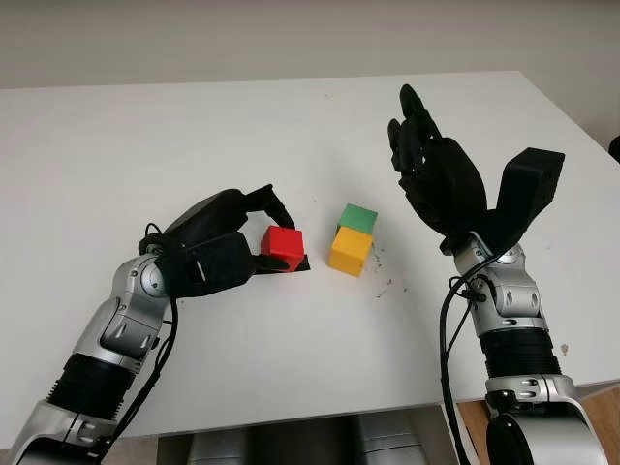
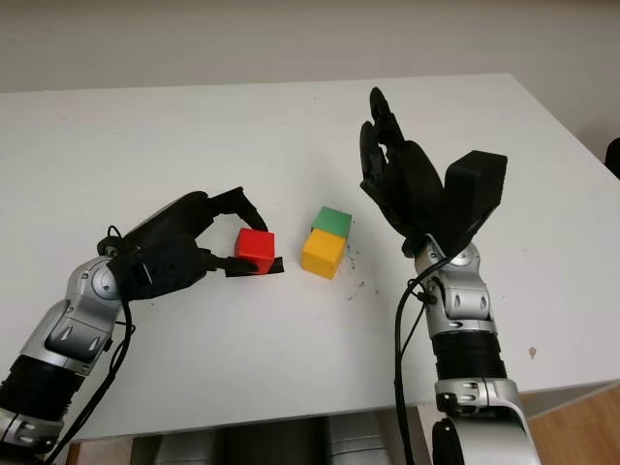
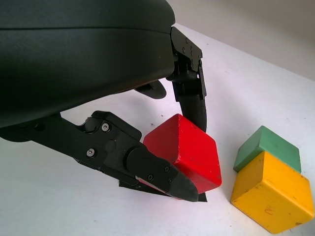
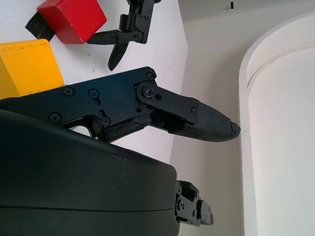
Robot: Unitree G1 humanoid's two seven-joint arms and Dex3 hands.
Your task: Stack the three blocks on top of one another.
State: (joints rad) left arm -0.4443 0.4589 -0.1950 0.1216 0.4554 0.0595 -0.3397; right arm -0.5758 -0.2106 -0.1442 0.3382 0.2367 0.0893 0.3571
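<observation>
Left eye view: red block on the desk, pinched by the left robot hand. Green block touches the yellow block. Right robot hand raised at right, open.

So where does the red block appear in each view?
Left eye: red block left of centre, between the left hand's fingers.
Right eye: left of centre.
Left wrist: centre, between the fingers.
Right wrist: upper left corner.
Shared landmark: the yellow block beside it.

left hand grips red block; right hand open.
</observation>
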